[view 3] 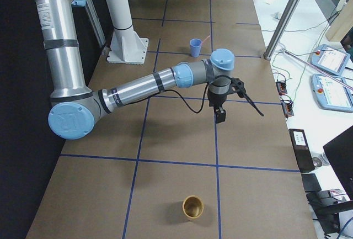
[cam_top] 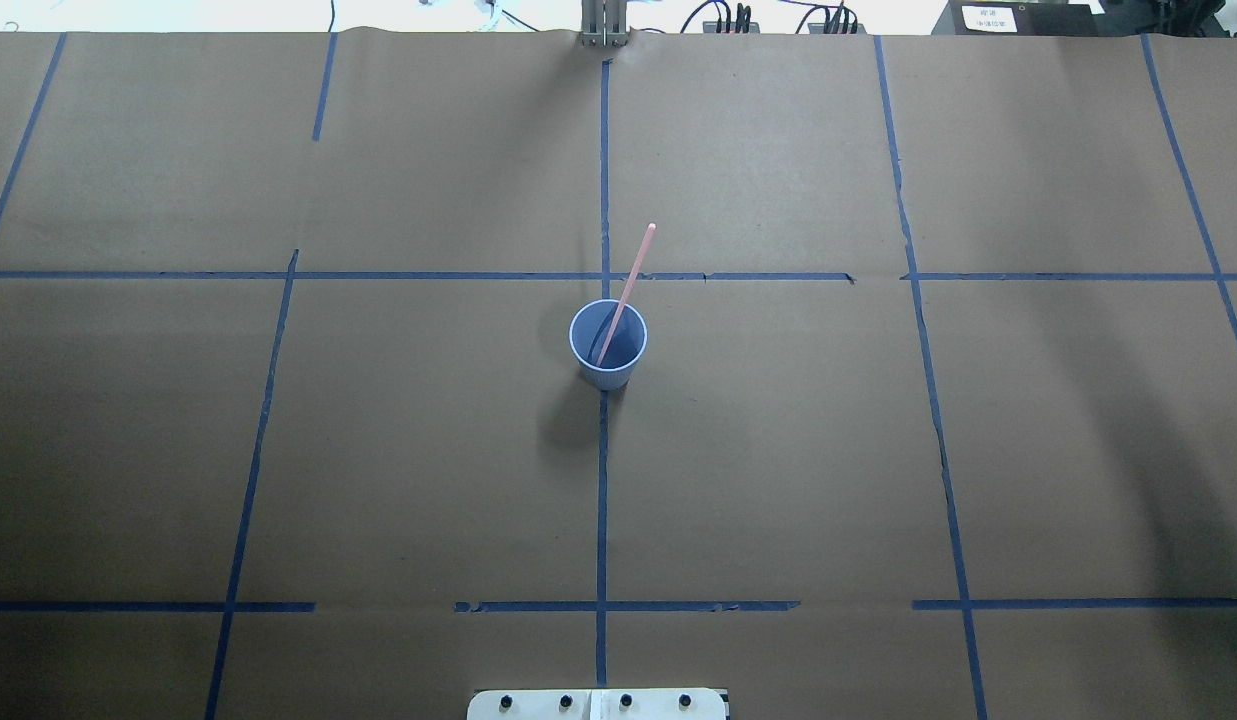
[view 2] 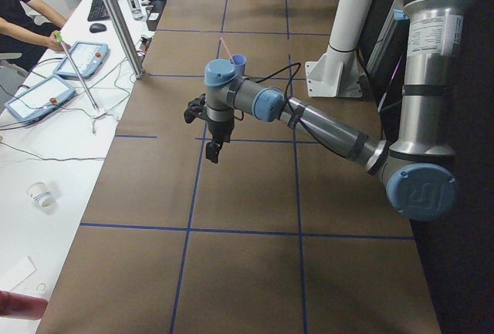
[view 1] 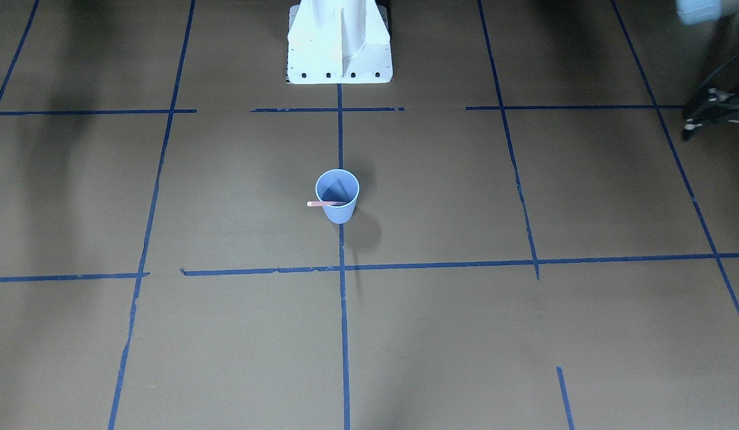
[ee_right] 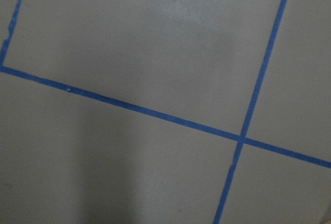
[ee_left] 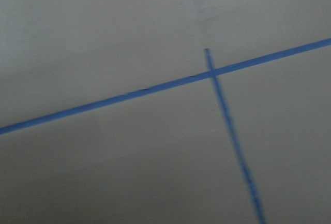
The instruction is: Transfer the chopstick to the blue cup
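Chopstick (cam_top: 626,290): we are seeing it standing tilted in the blue cup (cam_top: 608,378), its lower end sitting down inside and its upper length leaning out over the rim on the side away from the robot base (cam_top: 598,705).
Blue cup: we are finding it upright near the middle of the bench (cam_top: 278,450), sitting on the central tape line (cam_top: 602,500).
Left end effector (view 2: 211,150): we are seeing it hanging above the bench, pointing down, well apart from the cup and carrying nothing that we can make out. It is showing clearly only in the left side view, and its fingers are parted.
Right end effector (view 3: 219,115): we are seeing it hanging likewise above the bench, well apart from the cup. It is released.
Wrist cameras: we are getting only bare bench paper and blue tape from both, with no fingers in frame.
Step in hand: we are judging the transfer as done, since the stick is sitting in the cup and neither arm is touching it.
Next move: we are expecting no further work on the chopstick. Any following motion is calling only for both arms to be staying clear of the leaning stick, because a brush against it could be tipping the light cup.
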Controlling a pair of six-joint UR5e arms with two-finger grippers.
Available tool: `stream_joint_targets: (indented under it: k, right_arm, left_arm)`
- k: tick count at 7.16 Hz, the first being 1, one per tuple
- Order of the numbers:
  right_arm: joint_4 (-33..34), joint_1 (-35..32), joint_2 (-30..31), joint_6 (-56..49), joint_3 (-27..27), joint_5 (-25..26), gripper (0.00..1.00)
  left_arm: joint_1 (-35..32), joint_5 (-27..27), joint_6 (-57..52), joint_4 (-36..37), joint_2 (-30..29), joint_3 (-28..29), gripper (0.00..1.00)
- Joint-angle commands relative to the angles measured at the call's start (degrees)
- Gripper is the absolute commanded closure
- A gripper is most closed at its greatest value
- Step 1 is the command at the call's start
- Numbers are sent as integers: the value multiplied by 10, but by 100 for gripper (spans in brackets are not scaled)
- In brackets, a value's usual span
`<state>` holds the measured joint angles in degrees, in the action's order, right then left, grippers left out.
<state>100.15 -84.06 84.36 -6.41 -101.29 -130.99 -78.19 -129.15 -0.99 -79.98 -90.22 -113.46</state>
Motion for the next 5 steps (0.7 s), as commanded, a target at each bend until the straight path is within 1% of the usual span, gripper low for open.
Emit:
stream_joint_targets:
  k: [1, 2, 3, 5]
  right_arm:
    - [15, -51, 60, -93, 18, -35, 0]
    - [20, -69, 79, -125, 15, -35, 0]
    - [30, -79, 87, -127, 14, -37, 0]
    - [38, -80, 93, -132, 20, -35, 0]
  left_arm:
    - [-57, -83, -65, 32, -1, 72, 0]
    - [-73, -85, -72, 32, 0, 80, 0]
    - [-76, -81, -72, 33, 1, 73, 0]
    - [-75, -78, -72, 36, 7, 79, 0]
